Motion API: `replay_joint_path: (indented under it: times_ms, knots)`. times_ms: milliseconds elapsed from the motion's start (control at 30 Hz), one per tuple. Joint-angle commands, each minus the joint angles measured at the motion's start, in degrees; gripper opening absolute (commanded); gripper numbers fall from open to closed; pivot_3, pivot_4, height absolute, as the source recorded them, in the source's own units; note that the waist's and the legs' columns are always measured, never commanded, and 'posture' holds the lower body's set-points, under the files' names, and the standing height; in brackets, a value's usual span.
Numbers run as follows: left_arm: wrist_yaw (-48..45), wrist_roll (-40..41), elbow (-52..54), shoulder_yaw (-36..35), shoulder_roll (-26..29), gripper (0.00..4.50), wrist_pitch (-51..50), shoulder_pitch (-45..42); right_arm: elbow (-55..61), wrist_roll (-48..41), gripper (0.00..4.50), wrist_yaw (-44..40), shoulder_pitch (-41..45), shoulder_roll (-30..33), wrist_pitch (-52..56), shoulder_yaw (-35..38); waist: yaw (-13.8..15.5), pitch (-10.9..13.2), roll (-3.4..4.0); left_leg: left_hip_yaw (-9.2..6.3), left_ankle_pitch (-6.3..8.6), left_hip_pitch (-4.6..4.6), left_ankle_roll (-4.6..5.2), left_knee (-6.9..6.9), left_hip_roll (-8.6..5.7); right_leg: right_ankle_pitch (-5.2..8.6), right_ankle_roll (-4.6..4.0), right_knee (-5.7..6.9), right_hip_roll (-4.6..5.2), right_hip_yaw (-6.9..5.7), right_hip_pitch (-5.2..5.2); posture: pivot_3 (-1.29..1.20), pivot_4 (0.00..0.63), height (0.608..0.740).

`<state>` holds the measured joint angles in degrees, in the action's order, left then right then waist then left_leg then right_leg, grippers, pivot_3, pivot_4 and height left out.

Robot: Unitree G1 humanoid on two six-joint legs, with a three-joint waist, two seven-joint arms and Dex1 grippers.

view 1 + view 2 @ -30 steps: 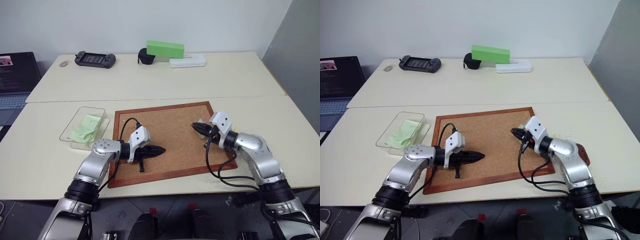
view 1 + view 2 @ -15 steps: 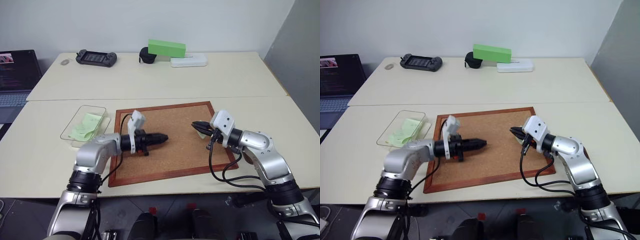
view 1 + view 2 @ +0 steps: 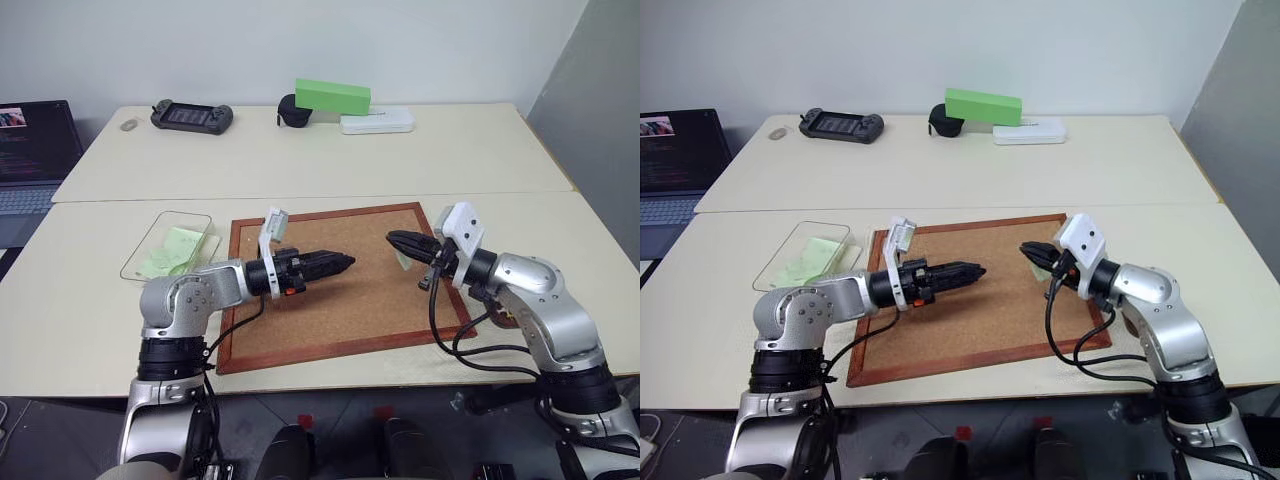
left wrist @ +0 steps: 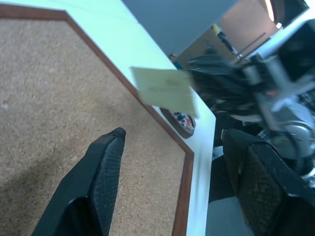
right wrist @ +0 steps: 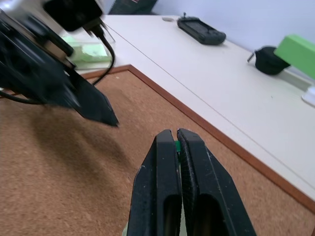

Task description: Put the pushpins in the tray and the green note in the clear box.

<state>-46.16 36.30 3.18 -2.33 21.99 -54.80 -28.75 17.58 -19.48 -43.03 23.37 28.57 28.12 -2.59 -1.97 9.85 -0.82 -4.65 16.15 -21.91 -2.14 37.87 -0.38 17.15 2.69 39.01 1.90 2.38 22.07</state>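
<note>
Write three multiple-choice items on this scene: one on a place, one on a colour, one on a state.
1. Where is the clear box?
A. on the corkboard
B. on the table, left of the corkboard
C. beside the laptop

2. What colour is the long block on the far table?
A. bright green
B. red
C. blue

3. How are the right gripper fingers?
A. wide open
B. shut on nothing
C. shut on the green note

Answers:
1 B: the box lies off the corkboard, past its left frame.
2 A: the block is plainly green.
3 C: the fingers are closed with green between them, and the green note hangs from them.
</note>
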Motion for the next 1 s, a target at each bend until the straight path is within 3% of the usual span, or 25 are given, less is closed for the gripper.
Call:
replay_joint_path:
  times_ms: [33, 267, 400, 667, 1000]
  knots:
    - [-5.7, -12.8, 4.1, 7.7, 2.3, 3.25, 25.8, 2.2, 1.9, -5.6, 0.00, 4.2, 2.5, -1.0, 7.9, 5.4, 0.3, 0.0, 0.00, 0.03, -0.13, 0.00, -0.23, -0.02, -0.01, 0.00, -0.01, 0.01, 0.13, 0.02, 0.01, 0.00, 0.150, 0.740]
    - [-7.4, -16.2, 1.9, 8.4, -0.4, 3.25, 42.3, 4.1, 3.1, -10.0, 0.00, 13.3, 5.7, -5.5, 16.9, 9.1, 0.3, 0.0, 0.00, 0.03, -0.05, -0.05, -0.07, -0.01, -0.05, -0.05, -0.08, -0.03, 0.20, -0.03, 0.02, 0.00, 0.150, 0.740]
    - [-3.9, -18.3, 1.2, 8.5, -3.8, 3.25, 48.5, 4.9, 2.9, -11.8, 0.00, 19.4, 8.6, -9.0, 21.2, 11.4, 0.3, 0.0, 0.00, 0.03, -0.04, -0.06, -0.07, -0.01, -0.05, -0.05, -0.08, -0.01, 0.17, -0.03, 0.03, 0.00, 0.150, 0.740]
    - [4.3, -21.6, -2.1, 10.4, -12.6, 3.25, 54.1, 5.9, 4.2, -12.8, 0.00, 28.0, 13.7, -14.9, 23.8, 11.9, 0.3, 0.0, 0.01, 0.03, -0.03, -0.10, -0.05, -0.01, -0.07, -0.05, -0.08, 0.02, 0.10, -0.05, 0.07, 0.00, 0.150, 0.740]
    - [13.5, -25.8, -8.7, 11.3, -21.8, 3.25, 60.2, 3.2, 7.6, -13.8, 0.00, 33.4, 14.1, -19.9, 25.2, 10.6, 0.3, 0.0, 0.01, 0.04, -0.03, -0.12, -0.04, -0.01, -0.09, -0.05, -0.07, 0.03, 0.00, -0.05, 0.08, 0.00, 0.150, 0.740]
